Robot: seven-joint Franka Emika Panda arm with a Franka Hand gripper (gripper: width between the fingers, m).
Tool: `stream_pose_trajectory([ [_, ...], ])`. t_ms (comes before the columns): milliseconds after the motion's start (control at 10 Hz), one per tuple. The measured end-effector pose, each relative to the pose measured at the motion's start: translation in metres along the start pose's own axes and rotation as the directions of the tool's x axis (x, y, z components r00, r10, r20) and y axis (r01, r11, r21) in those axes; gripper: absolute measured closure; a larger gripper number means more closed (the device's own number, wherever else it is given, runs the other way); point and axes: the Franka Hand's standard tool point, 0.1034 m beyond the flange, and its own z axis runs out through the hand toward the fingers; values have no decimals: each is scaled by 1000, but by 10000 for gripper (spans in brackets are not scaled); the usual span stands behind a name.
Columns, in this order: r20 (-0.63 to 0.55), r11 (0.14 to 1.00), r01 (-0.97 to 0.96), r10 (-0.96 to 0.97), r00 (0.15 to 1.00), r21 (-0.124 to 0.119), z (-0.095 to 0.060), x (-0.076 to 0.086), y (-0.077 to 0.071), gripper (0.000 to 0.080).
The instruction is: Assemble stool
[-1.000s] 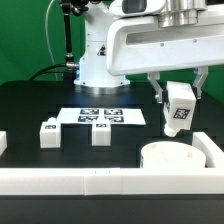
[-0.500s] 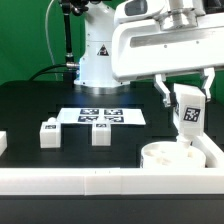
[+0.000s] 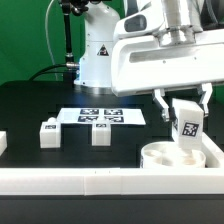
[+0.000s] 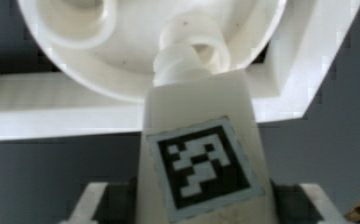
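Note:
My gripper (image 3: pixel 183 112) is shut on a white stool leg (image 3: pixel 187 126) with a black-and-white tag, holding it nearly upright over the round white seat disc (image 3: pixel 160 157) at the exterior view's right. In the wrist view the held leg (image 4: pixel 198 120) runs from between my fingers (image 4: pixel 102 198) down toward the seat disc (image 4: pixel 88 50), its threaded tip close to a hole in the disc. Whether the tip touches the disc is unclear. Two more tagged legs, one (image 3: pixel 48 133) and another (image 3: pixel 99 133), lie on the black table at the exterior view's left.
A long white border rail (image 3: pixel 100 182) runs along the table's front edge and turns up at the exterior view's right behind the seat. The marker board (image 3: pixel 101 117) lies flat at the table's middle. The robot base (image 3: pixel 98 55) stands behind it.
The gripper has carried the leg down and toward the exterior view's right, turning it from tilted to nearly upright over the seat disc.

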Motion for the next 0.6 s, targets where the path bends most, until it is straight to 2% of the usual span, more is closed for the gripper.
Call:
stream_pose_trajectory([
  [400,-6,1000,10,-10,1000,10,3,-3,-10,472],
  [600,-2,1000,12,-12,1000,9,5,-5,-9,472],
])
